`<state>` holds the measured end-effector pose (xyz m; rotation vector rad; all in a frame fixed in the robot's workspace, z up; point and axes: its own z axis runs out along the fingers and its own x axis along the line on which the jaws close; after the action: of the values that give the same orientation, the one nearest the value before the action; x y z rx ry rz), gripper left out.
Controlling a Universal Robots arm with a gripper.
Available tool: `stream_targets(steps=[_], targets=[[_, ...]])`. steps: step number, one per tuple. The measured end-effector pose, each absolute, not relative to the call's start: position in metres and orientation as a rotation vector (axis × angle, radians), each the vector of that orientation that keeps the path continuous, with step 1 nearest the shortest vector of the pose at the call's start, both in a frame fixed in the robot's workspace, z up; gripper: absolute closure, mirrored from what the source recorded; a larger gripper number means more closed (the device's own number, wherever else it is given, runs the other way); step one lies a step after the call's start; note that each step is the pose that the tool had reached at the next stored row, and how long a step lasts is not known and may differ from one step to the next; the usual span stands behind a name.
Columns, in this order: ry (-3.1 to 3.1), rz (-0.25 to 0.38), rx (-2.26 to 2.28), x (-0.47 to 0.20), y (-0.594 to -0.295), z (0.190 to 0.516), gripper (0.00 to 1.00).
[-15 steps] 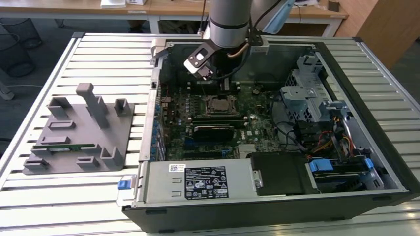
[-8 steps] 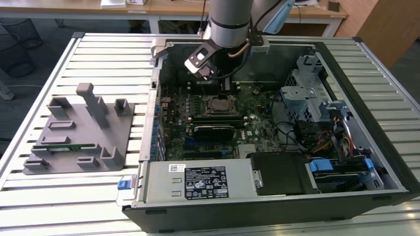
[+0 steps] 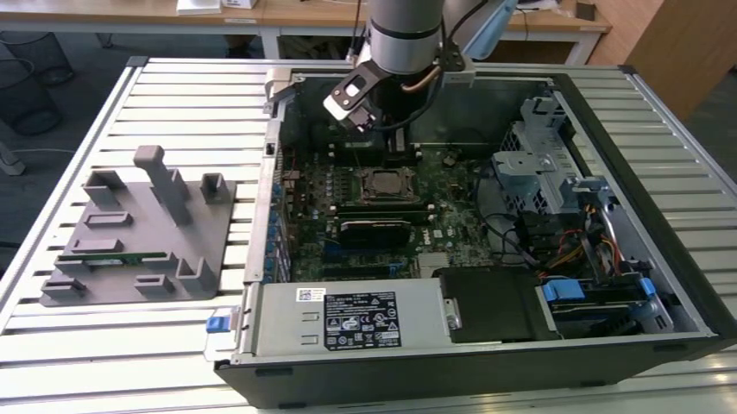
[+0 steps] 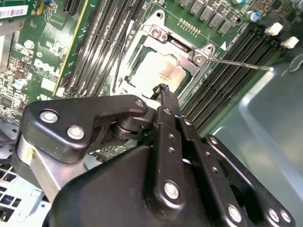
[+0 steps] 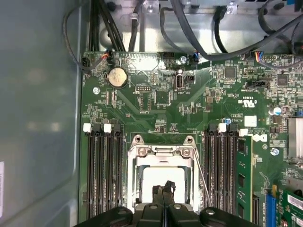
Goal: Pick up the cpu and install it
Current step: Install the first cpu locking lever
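Installation looked like the step in hand, close to its end. On the slatted surface [image 3: 173, 95], toward its edge at the exterior view's left, lay one grey tray [image 3: 190, 259] with one memory stick [image 3: 110, 257] on it; beside it lay one open computer case [image 3: 484, 362]. Deeper in, in both wrist views, the one cpu [image 4: 161, 71] [image 5: 163, 176] sat silver side up inside the socket frame [image 5: 162, 151], flat so far as could be judged. The single gripper [image 4: 163, 90] [image 5: 164, 189] hung right over it, fingers [image 4: 170, 111] pinched together with nothing between them, tips at or just above the plate; contact could not be told. One thin retention lever [image 4: 241, 63] stood out free, so the socket seemed not yet locked; latching would call for a gentle, square push. Two banks of memory slots flanked the socket, and beyond lay one coin cell [image 5: 117, 77].
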<state>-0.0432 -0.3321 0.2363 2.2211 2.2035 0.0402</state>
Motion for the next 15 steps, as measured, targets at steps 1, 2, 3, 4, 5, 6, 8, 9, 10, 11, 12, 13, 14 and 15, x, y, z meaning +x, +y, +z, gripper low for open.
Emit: stream_targets(steps=[1,2,3,4,5,6,8,9,10,11,12,13,14,15], targets=[[2.203,0.041,2.221,-0.044,-0.332,0.237,0.89],[2.202,0.043,2.220,-0.046,-0.332,0.237,0.89],[2.202,0.044,2.220,-0.048,-0.332,0.237,0.89],[2.202,0.044,2.219,-0.051,-0.332,0.237,0.89],[2.202,0.045,2.219,-0.053,-0.332,0.237,0.89],[2.201,0.045,2.219,-0.054,-0.332,0.237,0.89],[2.201,0.046,2.219,-0.056,-0.332,0.237,0.89],[2.201,0.046,2.219,-0.056,-0.332,0.237,0.89],[2.201,0.045,2.219,-0.056,-0.332,0.238,0.89],[2.201,0.045,2.219,-0.056,-0.332,0.238,0.89],[2.201,0.045,2.219,-0.056,-0.332,0.239,0.89],[2.201,0.046,2.219,-0.056,-0.332,0.240,0.89],[2.201,0.046,2.219,-0.056,-0.332,0.242,0.89],[2.201,0.045,2.219,-0.056,-0.332,0.243,0.89]])
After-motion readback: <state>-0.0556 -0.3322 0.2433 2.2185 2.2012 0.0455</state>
